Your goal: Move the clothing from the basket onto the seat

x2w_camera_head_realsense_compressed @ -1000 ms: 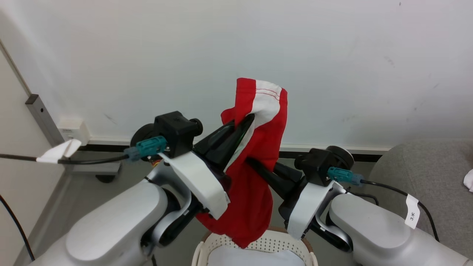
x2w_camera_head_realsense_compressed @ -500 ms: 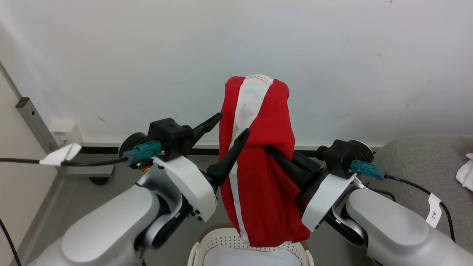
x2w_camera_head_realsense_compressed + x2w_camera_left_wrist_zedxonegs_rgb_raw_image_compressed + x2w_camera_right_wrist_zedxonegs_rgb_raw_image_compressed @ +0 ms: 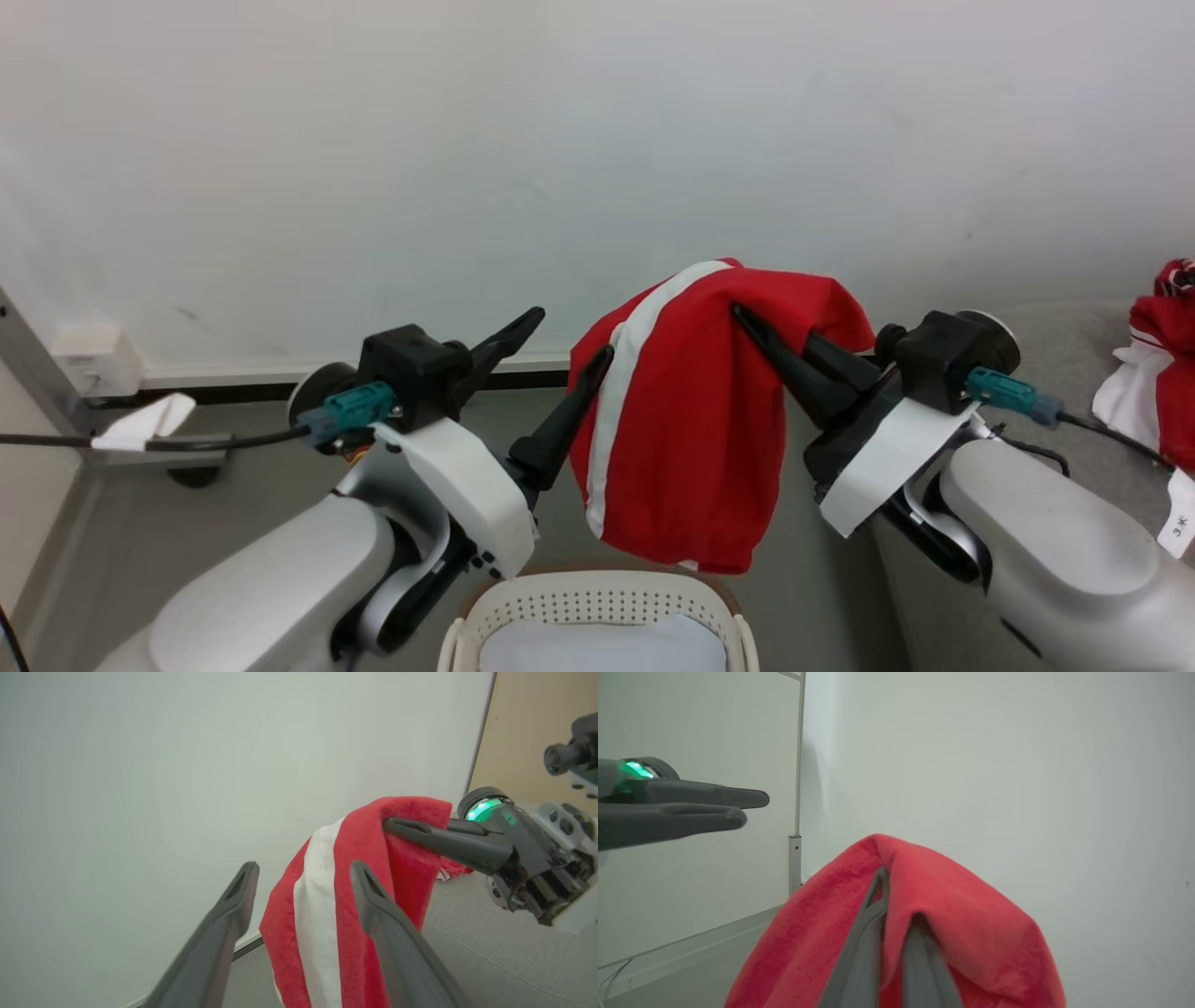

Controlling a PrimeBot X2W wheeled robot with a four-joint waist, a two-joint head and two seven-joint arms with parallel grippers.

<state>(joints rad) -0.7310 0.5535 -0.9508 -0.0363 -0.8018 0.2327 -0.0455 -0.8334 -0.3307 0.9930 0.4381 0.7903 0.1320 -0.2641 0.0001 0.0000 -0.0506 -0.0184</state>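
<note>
A red garment of the clothing (image 3: 691,439) with a white stripe hangs in the air above the basket (image 3: 597,597). My right gripper (image 3: 742,313) is shut on its top fold, and the cloth drapes over the fingertips (image 3: 878,891). My left gripper (image 3: 560,338) stands open just left of the garment, with nothing between its fingers (image 3: 233,900). In the left wrist view the garment (image 3: 322,914) hangs beyond the right finger. The grey seat (image 3: 1064,345) lies to the right, with more red and white clothing (image 3: 1162,373) on it.
A pale lining cloth (image 3: 597,649) lies inside the basket. A white wall (image 3: 597,140) stands close behind, with a baseboard and a metal post (image 3: 37,355) at the left. Grey floor (image 3: 233,495) runs between the wall and the basket.
My left gripper has opened and let go of the garment. The right gripper has carried it to the right. The camera has turned right, bringing the clothing on the seat into view.
</note>
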